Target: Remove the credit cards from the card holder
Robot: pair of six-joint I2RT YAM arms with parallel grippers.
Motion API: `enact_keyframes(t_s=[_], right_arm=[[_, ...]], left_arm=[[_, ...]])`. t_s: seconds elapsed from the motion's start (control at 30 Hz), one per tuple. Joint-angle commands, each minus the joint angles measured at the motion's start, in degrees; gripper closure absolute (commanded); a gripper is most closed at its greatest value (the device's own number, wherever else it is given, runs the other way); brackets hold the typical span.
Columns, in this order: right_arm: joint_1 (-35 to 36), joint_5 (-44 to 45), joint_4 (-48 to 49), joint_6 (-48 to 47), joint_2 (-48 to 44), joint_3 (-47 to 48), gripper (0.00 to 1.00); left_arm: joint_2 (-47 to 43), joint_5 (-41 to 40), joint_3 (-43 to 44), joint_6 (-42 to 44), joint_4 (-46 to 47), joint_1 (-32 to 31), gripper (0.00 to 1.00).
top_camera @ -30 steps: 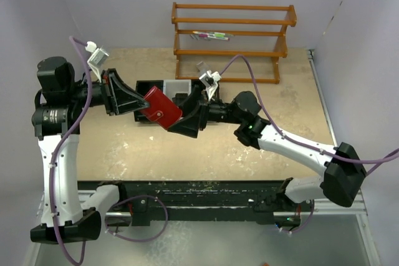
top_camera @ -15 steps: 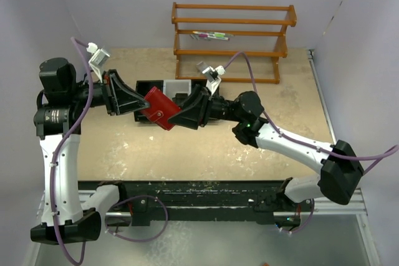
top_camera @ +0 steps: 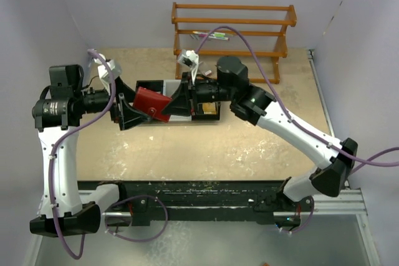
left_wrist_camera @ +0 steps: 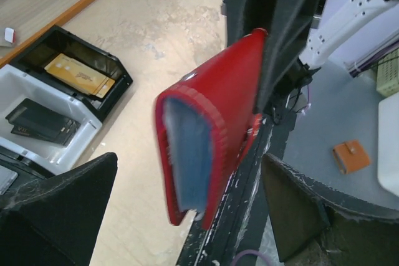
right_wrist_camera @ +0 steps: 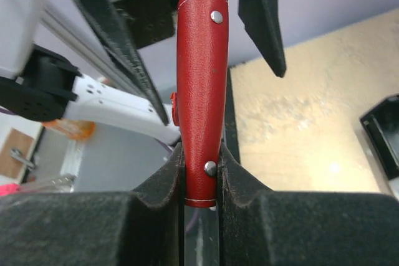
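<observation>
The red card holder (top_camera: 151, 102) hangs in the air over the table, between the two arms. My right gripper (top_camera: 176, 101) is shut on its narrow end; in the right wrist view both pads clamp the red leather (right_wrist_camera: 198, 73) near a rivet, at the gripper (right_wrist_camera: 201, 175). My left gripper (top_camera: 132, 114) stands open around the holder's other end (left_wrist_camera: 215, 123), and its fingers (left_wrist_camera: 59, 207) are well clear on both sides. A grey-blue edge (left_wrist_camera: 187, 154) shows between the covers. Credit cards lie in the tray.
A black-and-white tray (top_camera: 173, 85) lies behind the holder, holding gold cards (left_wrist_camera: 78, 76) and dark cards (left_wrist_camera: 40, 119). A wooden rack (top_camera: 230, 35) stands at the back. The black rail of the arm bases (top_camera: 199, 194) runs along the near edge.
My left gripper has let go of the card holder, opened wide and moved down a little. My right gripper has closed on it and the right arm has swung left and back.
</observation>
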Motion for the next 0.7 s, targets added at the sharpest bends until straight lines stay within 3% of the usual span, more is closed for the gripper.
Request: enact_keyframes(t_s=[0.0,0.2,0.3,0.53,0.67], right_arm=[[0.19,-1.36,-29.47,-19.21,5.26,10.06,1.00],[0.19,1.52,-38.08,-25.63,7.42,16.63,1.00],[0.31,2.04,-40.29,-27.31,8.60,19.91,1.00],[2.63,3.19,-44.00,-29.78,10.64,22.70,1.00],[3.26,3.58,-44.35,-30.21,10.58,22.66,1.00]], left_arm=[[1.58,1.62,1.12,17.12,-9.06,-0.27,0.00],[3.62,4.11,2.02,27.86,-19.62,-0.29,0.04],[3.58,3.64,1.27,30.05,-20.66,-0.40,0.08],[3.73,-0.10,-3.38,25.62,-12.19,-0.41,0.07],[4.66,2.35,-3.16,22.17,-9.74,-0.40,0.06]])
